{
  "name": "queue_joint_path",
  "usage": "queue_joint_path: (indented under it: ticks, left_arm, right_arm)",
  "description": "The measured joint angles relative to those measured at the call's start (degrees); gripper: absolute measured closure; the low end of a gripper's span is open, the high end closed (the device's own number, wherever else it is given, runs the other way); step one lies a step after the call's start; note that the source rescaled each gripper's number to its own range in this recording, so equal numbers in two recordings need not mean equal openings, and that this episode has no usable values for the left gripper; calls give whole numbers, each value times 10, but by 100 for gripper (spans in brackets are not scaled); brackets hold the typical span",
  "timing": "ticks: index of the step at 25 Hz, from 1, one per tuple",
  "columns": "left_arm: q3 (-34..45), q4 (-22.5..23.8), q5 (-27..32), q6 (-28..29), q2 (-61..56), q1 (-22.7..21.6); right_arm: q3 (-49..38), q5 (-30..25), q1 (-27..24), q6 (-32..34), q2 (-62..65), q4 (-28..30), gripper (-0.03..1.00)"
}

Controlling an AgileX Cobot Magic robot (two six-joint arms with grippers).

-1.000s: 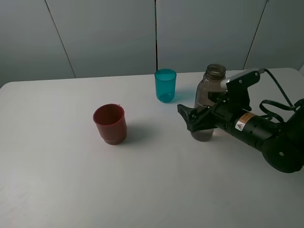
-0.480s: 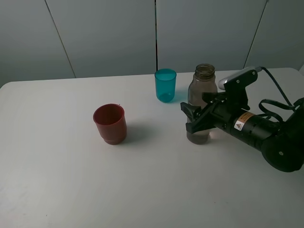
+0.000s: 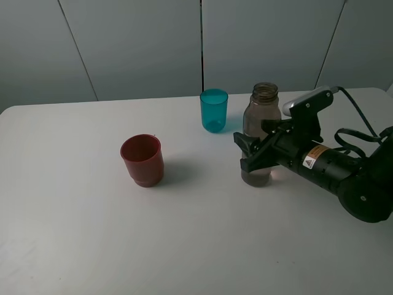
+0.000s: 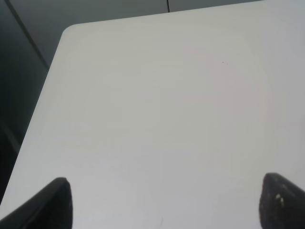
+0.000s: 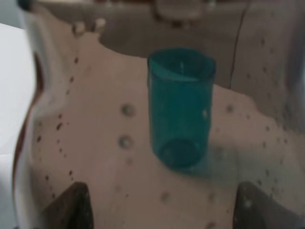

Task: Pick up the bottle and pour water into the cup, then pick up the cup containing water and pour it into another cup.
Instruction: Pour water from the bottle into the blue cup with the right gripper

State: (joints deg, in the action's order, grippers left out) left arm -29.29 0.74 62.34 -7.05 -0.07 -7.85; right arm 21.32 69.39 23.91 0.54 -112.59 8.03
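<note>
The bottle (image 3: 260,120) stands upright right of the bench's (image 3: 184,246) middle, its capless neck open to the top; the right pincer (image 3: 247,153) comes in from 3 o'clock and is clamped on the bottle's lower body, one finger on the far side and one on the near side; whether the base presses on the bench or sits just clear of it cannot be told. The cup (image 3: 214,110), translucent teal, stands at 10 o'clock from the bottle, near it but apart, a strip of bare white between them; it is the thing closest to the bench's far edge, which runs just behind it below the grey wall panels (image 3: 141,49). The right wrist view looks through the tinted bottle wall, blurred, at that same cup. Another cup (image 3: 142,160), red and squat, sits at 9 o'clock from the bottle, well apart, and at 8 o'clock from the teal one; wide bare surface lies between it and the rounded left corner. The near half of the bench, toward 6 o'clock, carries nothing but the right arm (image 3: 344,175) and its looped cable (image 3: 356,135) at the right edge. The left pincer (image 4: 167,207) shows only two dark fingertips (image 4: 56,202) set wide apart above bare bench near a rounded corner, clasping nothing.
</note>
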Motion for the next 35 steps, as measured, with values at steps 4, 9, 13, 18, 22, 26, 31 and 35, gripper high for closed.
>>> queue_joint_path:
  ticks: [4, 9, 13, 18, 22, 26, 31, 35]
  left_arm:
    - [0, 0, 0, 0, 0, 0]
    - [0, 0, 0, 0, 0, 0]
    - [0, 0, 0, 0, 0, 0]
    - [0, 0, 0, 0, 0, 0]
    - [0, 0, 0, 0, 0, 0]
    - [0, 0, 0, 0, 0, 0]
    - [0, 0, 0, 0, 0, 0]
    - [0, 0, 0, 0, 0, 0]
  right_arm:
    - [0, -9, 0, 1, 6, -2, 97]
    - [5, -88, 0, -27, 65, -42, 97]
    - [46, -219, 0, -35, 122, -48, 97]
    - [137, -401, 0, -67, 165, -48, 97]
    - [213, -515, 0, -90, 166, -59, 97]
    - [280, -598, 0, -137, 155, -59, 97]
    - [330, -653, 0, -202, 124, -59, 97]
    - [350, -668, 0, -252, 97, -59, 97]
